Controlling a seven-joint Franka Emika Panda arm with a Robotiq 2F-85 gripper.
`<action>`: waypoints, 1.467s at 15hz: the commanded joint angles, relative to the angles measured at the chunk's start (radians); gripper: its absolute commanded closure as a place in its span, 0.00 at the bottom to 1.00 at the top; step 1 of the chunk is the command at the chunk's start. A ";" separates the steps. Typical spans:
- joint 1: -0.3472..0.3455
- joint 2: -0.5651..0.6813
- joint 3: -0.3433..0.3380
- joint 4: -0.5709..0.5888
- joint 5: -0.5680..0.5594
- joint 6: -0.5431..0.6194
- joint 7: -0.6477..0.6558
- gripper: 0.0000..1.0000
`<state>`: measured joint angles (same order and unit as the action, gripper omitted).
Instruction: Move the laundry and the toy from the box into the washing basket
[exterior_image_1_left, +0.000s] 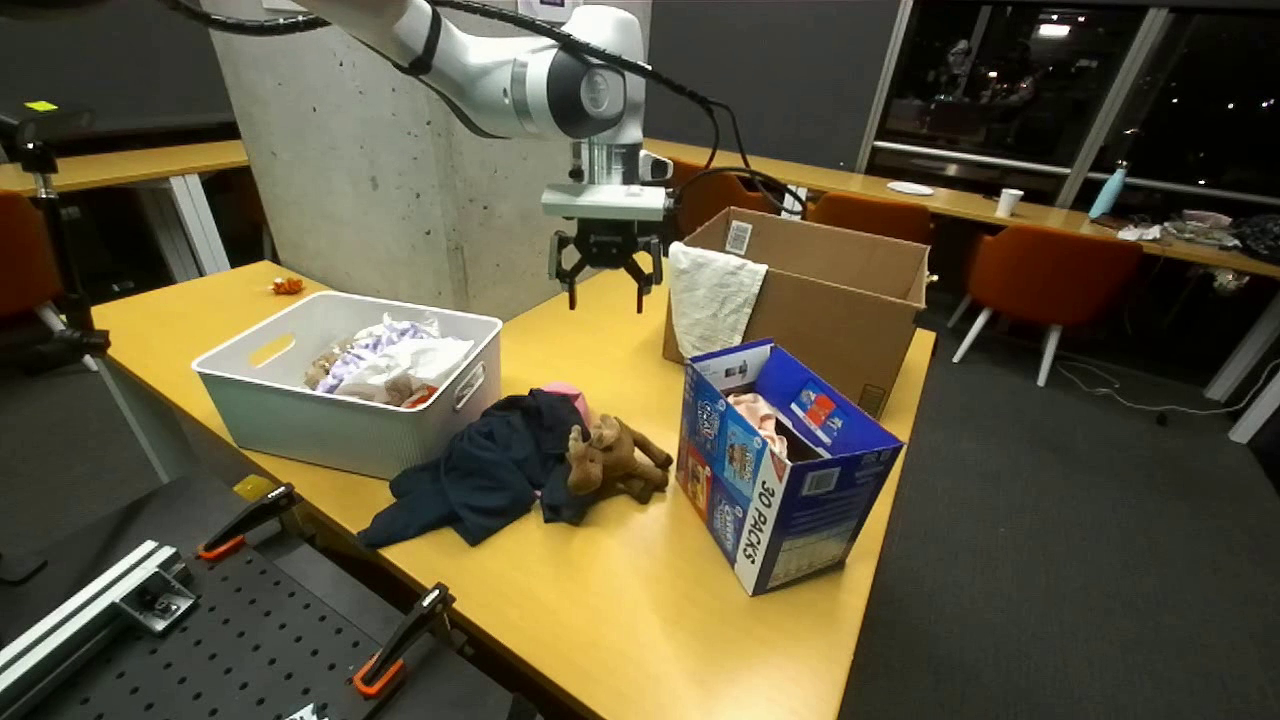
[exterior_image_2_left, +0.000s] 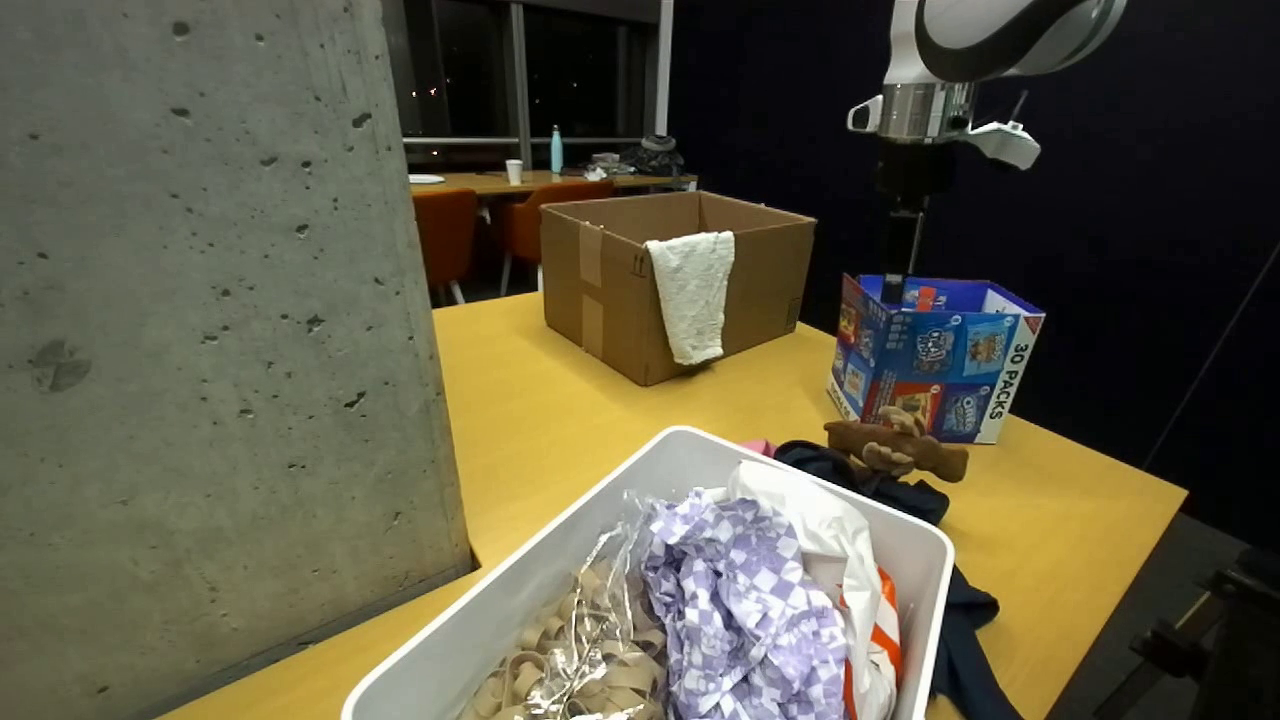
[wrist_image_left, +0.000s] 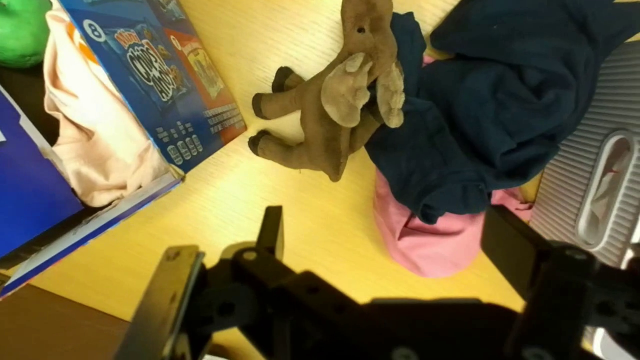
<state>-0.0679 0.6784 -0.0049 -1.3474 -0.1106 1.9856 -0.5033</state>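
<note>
My gripper (exterior_image_1_left: 606, 298) hangs open above the table, nothing between its fingers (wrist_image_left: 272, 230). In the wrist view it faces bare table and a pink cloth (wrist_image_left: 430, 250). Dark navy laundry (exterior_image_1_left: 490, 470) is heaped over that pink cloth, beside the washing basket (exterior_image_1_left: 330, 440). A brown plush moose toy (exterior_image_1_left: 610, 460) lies on its side against the navy cloth, between basket and box. The blue box (exterior_image_1_left: 725, 470) stands upright with its top open. Inside it are light pink laundry (wrist_image_left: 95, 145) and a rounded green thing (wrist_image_left: 22, 30), only partly seen.
Behind the blue box stands a large brown cardboard box (exterior_image_2_left: 610, 300) with a white towel (exterior_image_2_left: 695, 300) over its side. The basket holds purple checked cloth (exterior_image_2_left: 740, 600), white plastic and tan strips (exterior_image_2_left: 590, 650). A concrete pillar (exterior_image_2_left: 220, 350) rises beside the table.
</note>
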 joint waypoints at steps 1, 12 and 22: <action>0.006 -0.078 0.024 -0.136 -0.038 0.032 -0.022 0.00; 0.033 -0.384 0.059 -0.750 -0.145 0.271 -0.059 0.00; 0.032 -0.549 0.074 -1.048 -0.134 0.534 -0.371 0.00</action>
<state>-0.0269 0.1852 0.0533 -2.3360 -0.2665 2.4745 -0.7676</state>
